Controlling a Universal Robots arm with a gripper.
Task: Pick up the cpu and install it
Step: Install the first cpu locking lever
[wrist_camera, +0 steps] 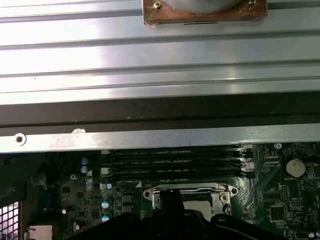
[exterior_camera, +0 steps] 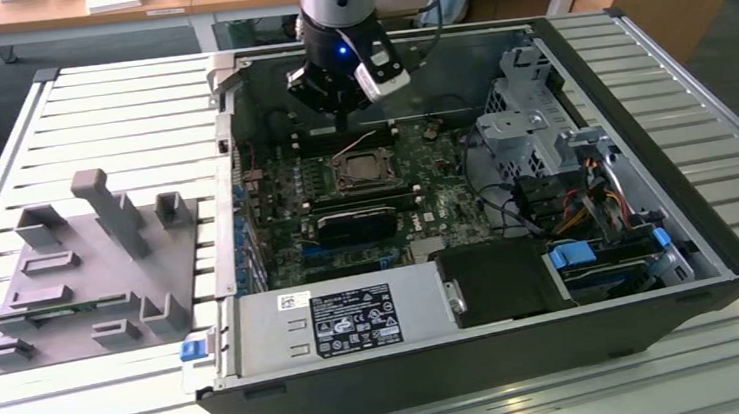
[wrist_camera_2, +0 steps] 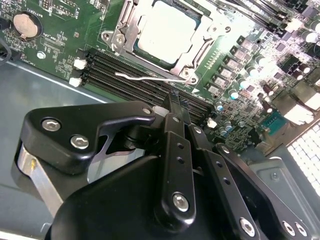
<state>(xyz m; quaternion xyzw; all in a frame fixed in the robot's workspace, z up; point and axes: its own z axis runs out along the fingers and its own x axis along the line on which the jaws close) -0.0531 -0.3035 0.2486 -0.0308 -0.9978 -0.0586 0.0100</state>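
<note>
1. Cpu [wrist_camera_2: 167,31]: a silvery square plate is seen already lying inside the socket frame [wrist_camera_2: 131,27] on the motherboard [exterior_camera: 383,201]; in the exterior view it is recorded at [exterior_camera: 362,173], near the middle of the board. It appears level, with a thin pale rim showing around it.

2. Retention lever [wrist_camera_2: 150,76]: a thin wire arm is seen standing off beside the socket, over the memory slots [wrist_camera_2: 150,82]; the seat is judged not yet clamped.

3. Gripper [wrist_camera_2: 172,97]: the jaws are drawn together and nothing is held between them. The tip is seen above the memory slots, just beside the socket and apart from the chip.

4. Step in hand, as judged: seating is to be confirmed. Contact should be made squarely and lightly, side loads on the chip avoided, and the lever wire kept clear of the linkage.

5. Arm pose: in the exterior view the wrist [exterior_camera: 334,29] is held vertical over the far part of the open computer case [exterior_camera: 696,269], tool pointing down onto the board.

6. Worktop [exterior_camera: 93,111]: slatted metal; a grey fixture [exterior_camera: 94,271] rests at the exterior view's left, well apart from the case.
</note>
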